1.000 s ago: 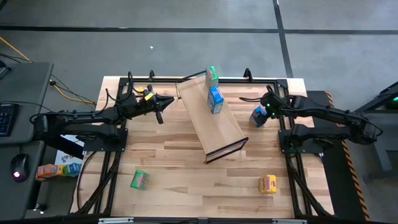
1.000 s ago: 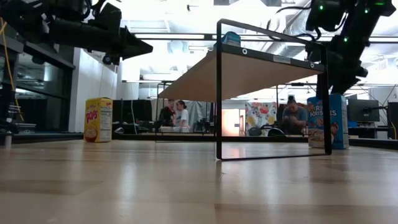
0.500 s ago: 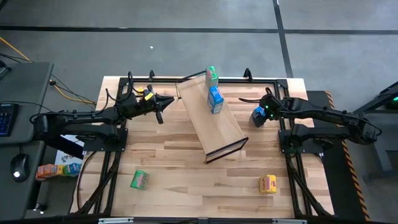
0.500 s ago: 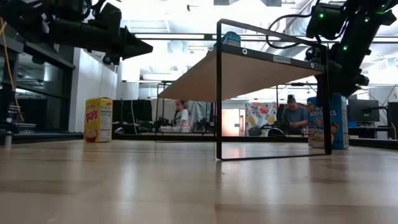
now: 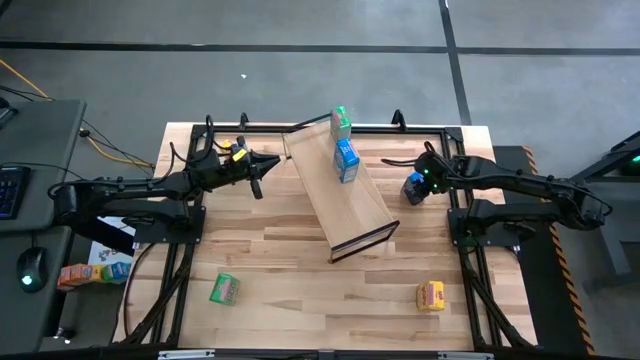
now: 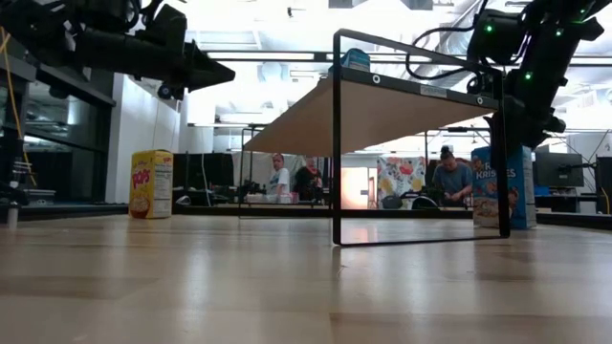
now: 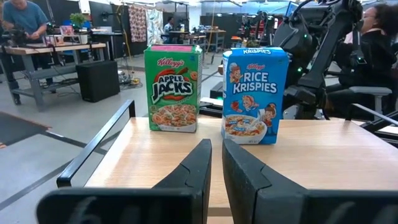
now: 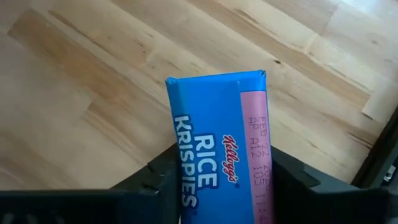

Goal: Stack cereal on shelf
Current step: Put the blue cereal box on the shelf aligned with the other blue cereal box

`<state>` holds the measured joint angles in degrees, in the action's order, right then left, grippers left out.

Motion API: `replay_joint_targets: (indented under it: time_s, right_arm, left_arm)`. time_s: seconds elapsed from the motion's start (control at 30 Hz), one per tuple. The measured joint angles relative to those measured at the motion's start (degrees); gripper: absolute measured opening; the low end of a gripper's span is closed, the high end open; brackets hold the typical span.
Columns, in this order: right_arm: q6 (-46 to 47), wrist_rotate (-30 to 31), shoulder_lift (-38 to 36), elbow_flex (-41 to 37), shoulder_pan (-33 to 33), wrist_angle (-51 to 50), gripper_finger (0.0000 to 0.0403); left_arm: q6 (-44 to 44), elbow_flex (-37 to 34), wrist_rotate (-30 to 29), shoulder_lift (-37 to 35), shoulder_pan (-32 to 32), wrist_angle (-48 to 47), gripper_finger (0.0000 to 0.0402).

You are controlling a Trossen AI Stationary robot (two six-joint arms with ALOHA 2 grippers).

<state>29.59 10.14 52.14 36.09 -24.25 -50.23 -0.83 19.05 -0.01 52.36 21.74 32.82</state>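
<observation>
Now we see the right claw (image 5: 414, 186) down over a small blue Rice Krispies cardboard box (image 5: 416, 188) that stands on the butcher-block worktop (image 5: 290, 262), to the right of the shelf. In the right wrist view the two dark fingers (image 8: 163, 180) flank that blue box (image 8: 221, 149) on both sides, close against its faces; we cannot tell whether they already press it, and the box rests on the wood.

The shelf, a long light-wood board with a thin dark frame at its near end (image 5: 340, 190), runs slantwise from the far edge toward the middle of the worktop. Two boxes stand on it at its far end: a green Apple Jacks box (image 5: 341, 122) farthest back and a second blue Rice Krispies box (image 5: 346, 159) just nearer than it, close together.

Our left claw (image 5: 259, 185) hangs above the worktop left of the shelf's far end, its fingers (image 7: 193, 171) drawn narrow with only a slim gap and nothing between them. It faces the two shelved boxes.

A second green box (image 5: 224, 289) lies on the worktop near the left front. One yellow box with red marks (image 5: 431, 295) lies near the right front, well apart from the shelf. Another yellow box (image 5: 238, 148) sits at the far left, beside the left arm; the low view shows it upright (image 6: 151, 183).
</observation>
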Motion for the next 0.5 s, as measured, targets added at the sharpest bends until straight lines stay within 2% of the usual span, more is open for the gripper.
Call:
replay_joint_targets:
  time_s: [0.2, 0.37, 0.5]
  right_arm:
    - [-2.5, -1.2, 0.0, 8.7, 0.0, -5.7, 0.014]
    - [-4.8, -0.9, 0.0, 24.4, 0.6, -12.2, 0.0136]
    - [-7.5, 2.0, 0.2, 38.1, 3.6, -10.9, 0.0136]
  left_arm:
    - [0.5, 0.0, 0.0, 0.0, 0.0, 0.0, 0.0033]
    - [0.5, 0.0, 0.0, 0.0, 0.0, 0.0, 0.0033]
    - [0.7, 0.0, 0.0, 0.0, 0.0, 0.0, 0.0033]
